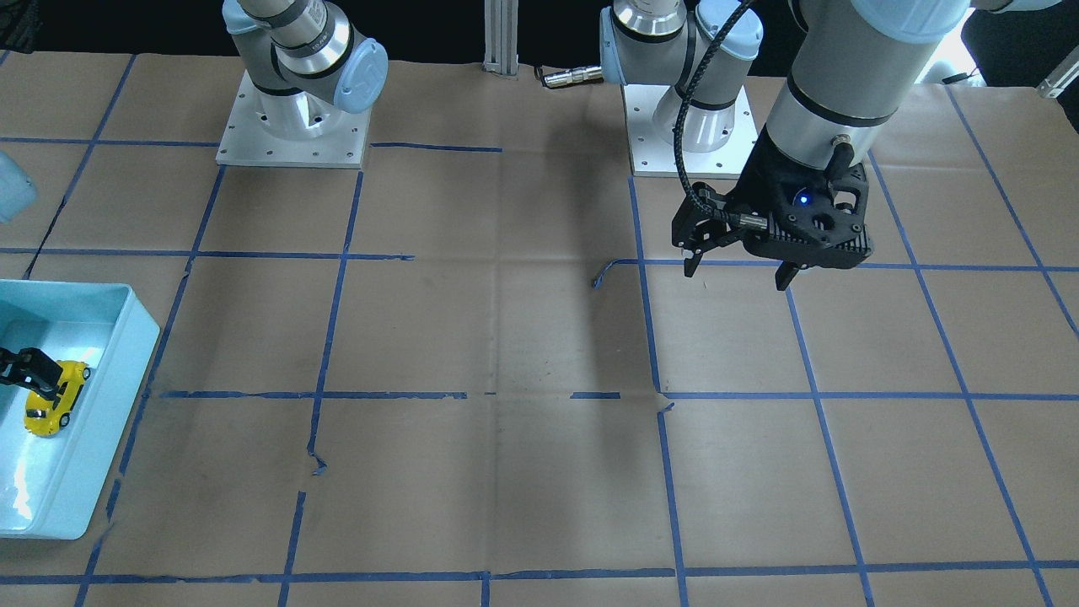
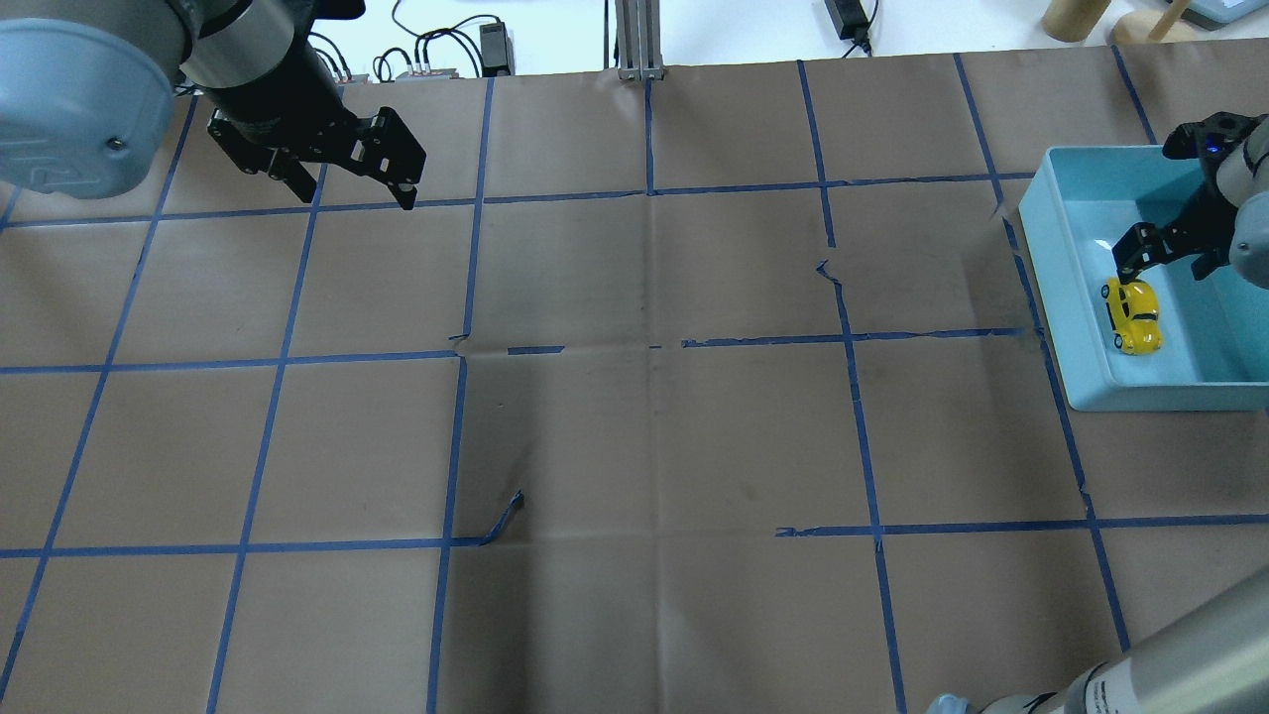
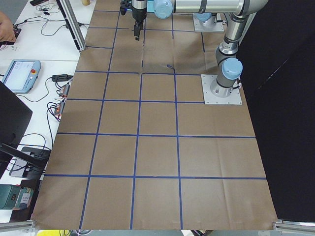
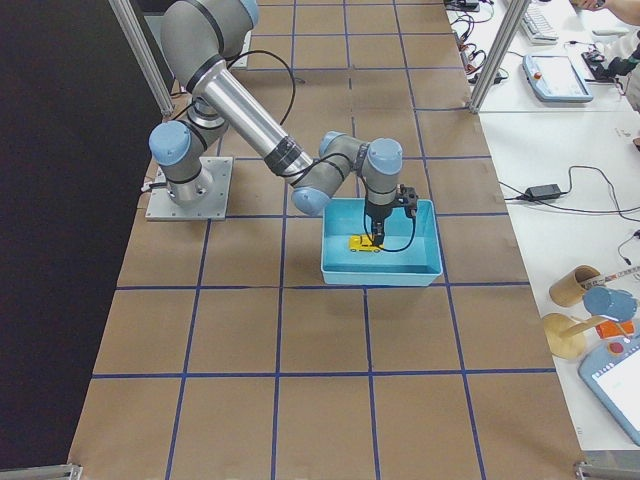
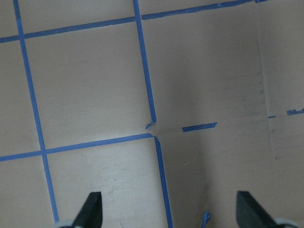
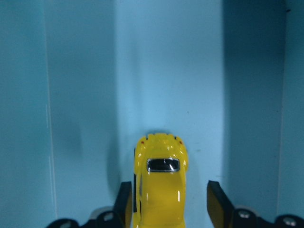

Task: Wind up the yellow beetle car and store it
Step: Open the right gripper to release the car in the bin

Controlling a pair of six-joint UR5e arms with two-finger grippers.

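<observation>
The yellow beetle car (image 2: 1132, 314) lies on the floor of a light-blue bin (image 2: 1043, 268) at the table's right end. It also shows in the front view (image 1: 56, 398) and the right wrist view (image 6: 160, 190). My right gripper (image 2: 1162, 266) is down inside the bin, open. In the right wrist view its fingers (image 6: 214, 202) stand either side of the car's rear half. The left one is against the body and the right one shows a gap. My left gripper (image 2: 347, 193) is open and empty, raised above the far left of the table (image 1: 738, 271).
The table is brown paper with a grid of blue tape. The bin (image 1: 126, 371) has raised walls around the right gripper. Both arm bases (image 1: 295, 126) stand at the robot's edge. Cables and a pendant (image 4: 560, 78) lie off the table.
</observation>
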